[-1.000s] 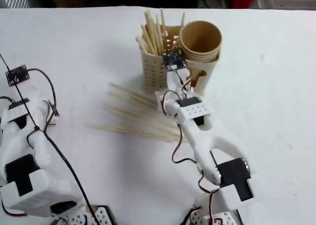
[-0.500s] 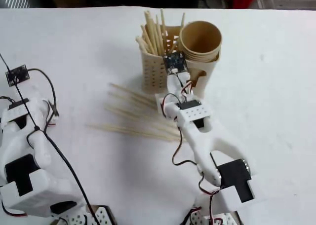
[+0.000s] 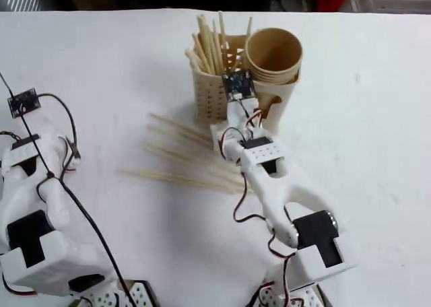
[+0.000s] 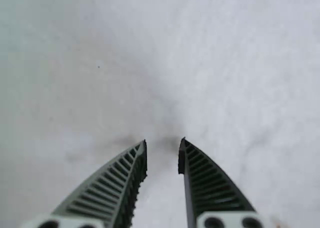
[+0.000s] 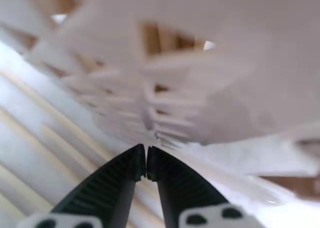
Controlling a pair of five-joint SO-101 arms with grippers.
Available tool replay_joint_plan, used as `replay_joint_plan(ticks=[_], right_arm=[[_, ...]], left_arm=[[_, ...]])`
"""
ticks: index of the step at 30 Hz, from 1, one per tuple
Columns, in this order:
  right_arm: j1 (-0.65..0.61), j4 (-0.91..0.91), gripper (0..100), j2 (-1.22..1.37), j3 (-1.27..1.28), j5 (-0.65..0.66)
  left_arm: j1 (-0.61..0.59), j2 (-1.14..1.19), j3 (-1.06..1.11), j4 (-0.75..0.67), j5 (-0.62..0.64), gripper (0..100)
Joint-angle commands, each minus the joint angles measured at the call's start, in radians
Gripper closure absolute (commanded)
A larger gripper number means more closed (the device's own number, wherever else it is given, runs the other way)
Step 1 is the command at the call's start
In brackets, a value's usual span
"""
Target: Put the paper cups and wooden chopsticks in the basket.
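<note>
Right arm shifted slightly, right tool (image 5: 145,154) closed beside one basket (image 3: 210,101), left tool (image 4: 163,144) ajar, one cup stack (image 3: 273,54)

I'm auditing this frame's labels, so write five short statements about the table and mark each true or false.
1. The cups sit stacked in the basket. True.
2. Upright chopsticks stand in the basket beside them. True.
3. No chopsticks remain on the table. False: loose chopsticks lie fanned on it, beside the basket.
4. The left gripper holds a cup. False: it is open over bare table, holding nothing.
5. The right gripper is shut, close to the basket's wall. True.
</note>
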Motion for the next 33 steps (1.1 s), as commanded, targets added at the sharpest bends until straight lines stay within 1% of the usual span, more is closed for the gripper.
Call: replay_joint_plan(ticks=[1,7,12,13,14,15,16,18,21,22,23,28,33], right_arm=[[0.001,-0.01,97.9,-0.024,0.005,-0.006],[-0.004,0.035,97.9,-0.263,0.057,-0.006],[-0.042,0.09,97.9,-0.51,0.155,-0.005],[-0.056,0.107,97.9,-0.558,0.18,0.005],[-0.077,0.127,97.9,-0.602,0.203,0.043],[-0.104,0.145,97.9,-0.638,0.224,0.112],[-0.131,0.165,97.9,-0.677,0.252,0.212],[-0.196,0.196,97.9,-0.74,0.316,0.44],[-0.265,0.177,97.9,-0.783,0.436,0.784],[-0.277,0.153,97.9,-0.78,0.462,0.864],[-0.283,0.124,97.9,-0.773,0.485,0.895],[-0.242,-0.008,97.9,-0.676,0.477,0.891],[-0.191,-0.018,97.9,-0.461,0.344,0.815]], left_arm=[[0.015,-0.005,-0.005,-0.015,0.006,88],[0.015,-0.005,-0.005,-0.015,0.006,88],[0.015,-0.005,-0.005,-0.015,0.006,88],[0.015,-0.005,-0.005,-0.015,0.006,88],[0.015,-0.005,-0.005,-0.015,0.006,88],[0.015,-0.005,-0.005,-0.015,0.006,88],[0.015,-0.005,-0.005,-0.015,0.006,88],[0.015,-0.005,-0.005,-0.015,0.006,88],[0.015,-0.005,-0.005,-0.015,0.006,88],[0.015,-0.005,-0.005,-0.015,0.006,88],[0.015,-0.005,-0.005,-0.015,0.006,88],[0.013,-0.005,-0.005,-0.015,0.009,88],[0.013,-0.005,-0.005,-0.015,0.009,88]])
